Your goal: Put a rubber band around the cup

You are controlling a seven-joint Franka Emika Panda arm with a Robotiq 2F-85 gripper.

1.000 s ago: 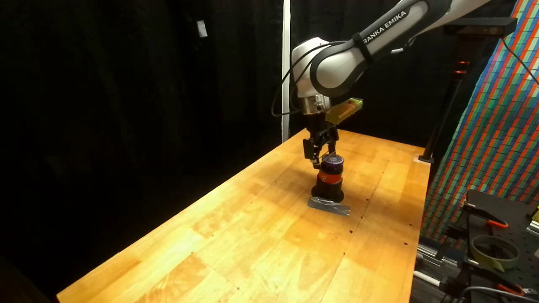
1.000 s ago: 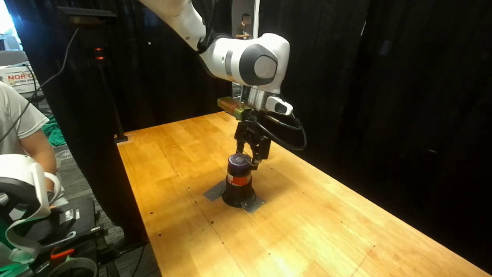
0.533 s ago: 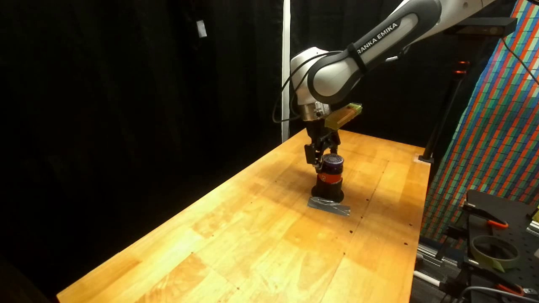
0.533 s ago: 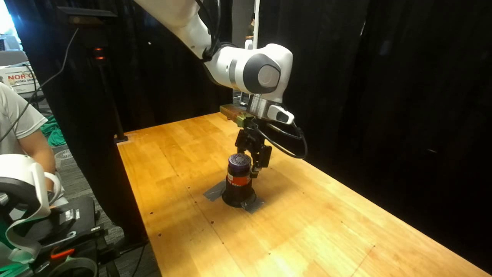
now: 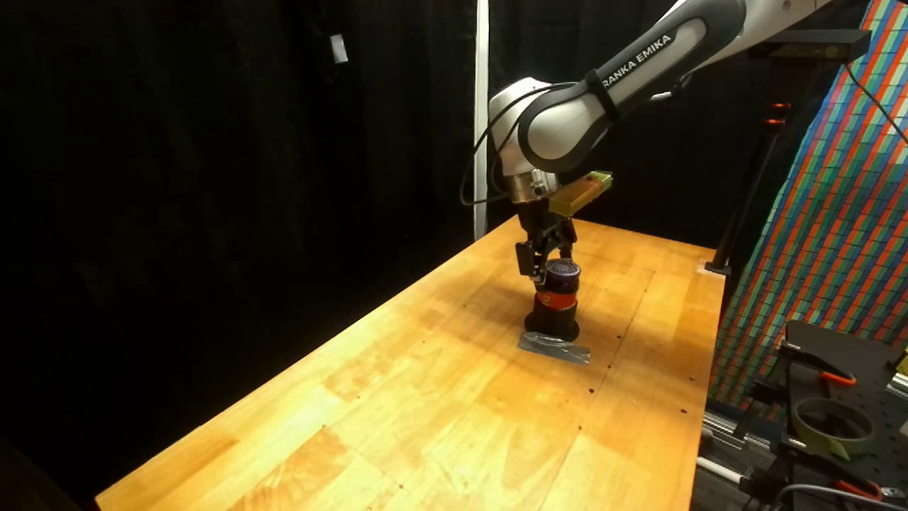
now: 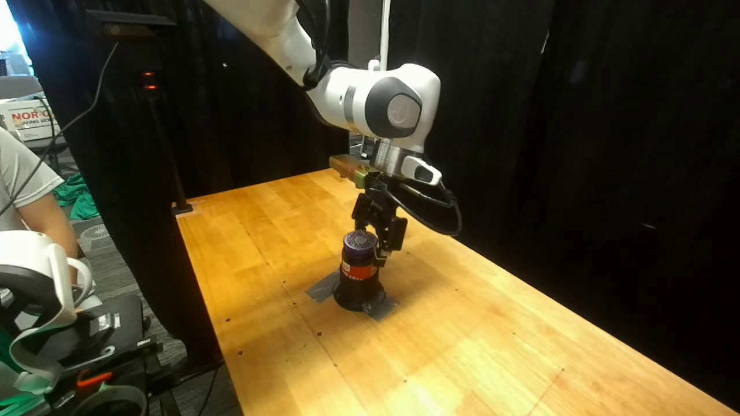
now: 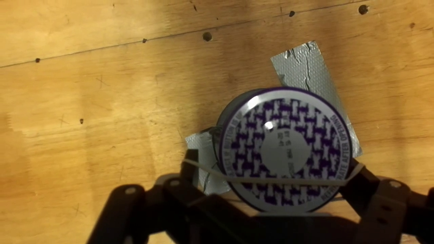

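Observation:
The cup (image 5: 557, 301) is a dark jar with a red-orange stripe and a purple-and-white lid. It stands upright on the table and also shows in an exterior view (image 6: 359, 270); the wrist view shows its lid (image 7: 286, 149) from above. My gripper (image 7: 274, 171) is open, its fingers spread on either side of the lid's near part. A pale rubber band (image 7: 284, 181) is stretched between the two fingers and crosses the lid. Its other strand is not clearly visible. In both exterior views the gripper (image 5: 553, 266) (image 6: 371, 242) is at lid height, one finger close beside the cup.
Grey tape (image 7: 305, 67) lies under the cup's base on the wooden table (image 5: 440, 426). A black stand (image 6: 165, 150) rises at the table's far edge. A person (image 6: 34, 190) sits beside the table, near a cart holding a tape roll (image 5: 833, 424).
My gripper has stayed beside the cup's top and shifted only slightly. It is still open with the band stretched. The cup stands in about the same place.

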